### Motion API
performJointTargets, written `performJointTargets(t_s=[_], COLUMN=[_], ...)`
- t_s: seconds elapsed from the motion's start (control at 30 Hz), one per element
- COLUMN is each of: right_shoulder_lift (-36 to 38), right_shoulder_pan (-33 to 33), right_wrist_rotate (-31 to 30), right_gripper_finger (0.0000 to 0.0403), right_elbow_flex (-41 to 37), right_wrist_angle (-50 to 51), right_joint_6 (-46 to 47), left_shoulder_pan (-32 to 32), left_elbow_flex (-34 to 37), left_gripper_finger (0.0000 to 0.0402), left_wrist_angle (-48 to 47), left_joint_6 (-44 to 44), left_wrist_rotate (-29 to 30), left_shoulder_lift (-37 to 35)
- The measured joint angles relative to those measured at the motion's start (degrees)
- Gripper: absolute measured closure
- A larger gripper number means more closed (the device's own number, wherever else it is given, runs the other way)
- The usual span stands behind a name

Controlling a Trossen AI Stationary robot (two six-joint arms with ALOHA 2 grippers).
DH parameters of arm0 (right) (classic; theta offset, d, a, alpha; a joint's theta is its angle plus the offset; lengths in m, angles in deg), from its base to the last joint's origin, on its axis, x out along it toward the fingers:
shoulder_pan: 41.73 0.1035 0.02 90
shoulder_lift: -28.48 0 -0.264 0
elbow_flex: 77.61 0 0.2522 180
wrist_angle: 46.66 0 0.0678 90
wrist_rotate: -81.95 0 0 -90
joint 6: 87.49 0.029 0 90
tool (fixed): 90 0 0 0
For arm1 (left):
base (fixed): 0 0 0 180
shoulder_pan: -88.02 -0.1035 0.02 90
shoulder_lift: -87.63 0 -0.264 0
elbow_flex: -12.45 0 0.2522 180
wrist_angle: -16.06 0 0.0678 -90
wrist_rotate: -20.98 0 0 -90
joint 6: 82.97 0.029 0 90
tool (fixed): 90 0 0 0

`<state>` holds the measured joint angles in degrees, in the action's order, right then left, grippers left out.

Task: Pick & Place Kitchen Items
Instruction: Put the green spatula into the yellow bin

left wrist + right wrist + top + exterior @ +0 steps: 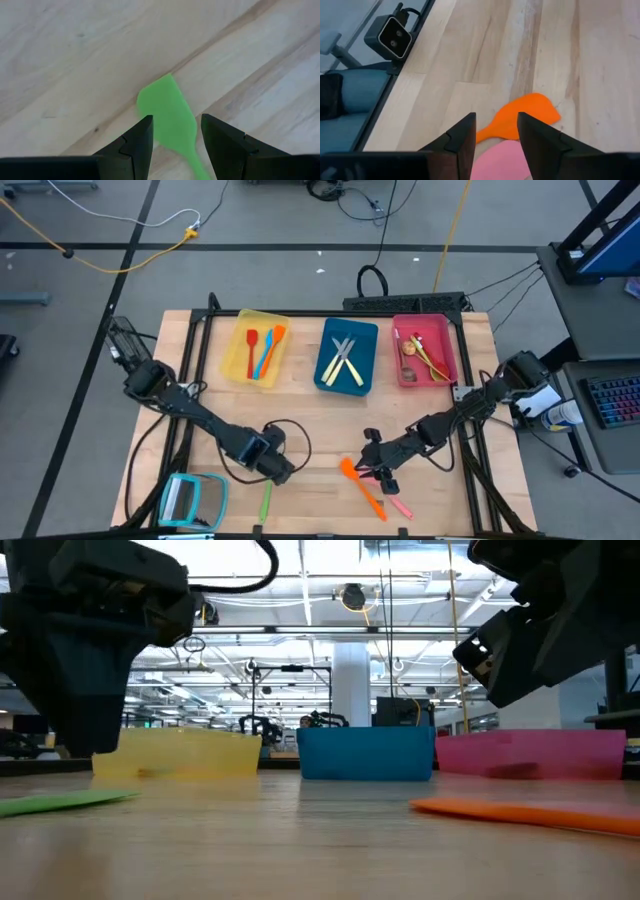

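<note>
I have the left gripper (175,137) low over the near-left part of the tabletop (310,415), its fingers (135,145) apart and straddling the green spatula (167,112), which lies flat on the wood; I see no contact with it. From above, that spatula (266,502) sits just right of the teal-framed square (192,500) at the near-left corner.

My right gripper (495,137) hangs over the near-right area, fingers (462,137) also apart, with the orange spatula (517,120) lying flat between and beyond them and a pink utensil (502,160) right beneath. In the overhead view the orange spatula (360,485) and the pink one (398,506) lie close together by the near edge, just beside the gripper (380,470).

Along the far side stand three trays. The yellow tray (240,330) on the left holds red, orange and blue utensils. The blue tray (330,370) in the middle holds pale knives or forks crossed over each other. The red tray (445,330) on the right holds spoons, one of them yellow. From tabletop height, the orange spatula (520,810) and the green one (60,802) both rest flat.
</note>
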<state>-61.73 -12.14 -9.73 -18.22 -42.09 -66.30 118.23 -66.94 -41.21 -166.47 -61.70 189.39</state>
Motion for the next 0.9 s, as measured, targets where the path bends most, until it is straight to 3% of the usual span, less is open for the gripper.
performJointTargets(t_s=[0.2, 0.5, 0.9], right_shoulder_lift=[0.0, 0.0, 0.0], right_shoulder_pan=[-1.3, -2.6, -2.7], right_wrist_rotate=[0.1, 0.2, 0.2], right_gripper_finger=[0.0261, 0.0261, 0.0261], right_elbow_flex=[0.0, 0.0, 0.0], right_wrist_angle=[0.1, 0.4, 0.0], right_joint_6=[-0.1, -0.4, -1.3], left_shoulder_pan=[1.2, 2.0, 2.0], left_elbow_flex=[0.0, -0.2, -0.3], left_gripper_finger=[0.0231, 0.0231, 0.0231], left_wrist_angle=[0.3, 0.3, -4.3], left_joint_6=[-5.6, -7.6, -11.6], left_wrist_rotate=[3.3, 2.8, 2.1], left_shoulder_lift=[0.6, 5.6, 6.5])
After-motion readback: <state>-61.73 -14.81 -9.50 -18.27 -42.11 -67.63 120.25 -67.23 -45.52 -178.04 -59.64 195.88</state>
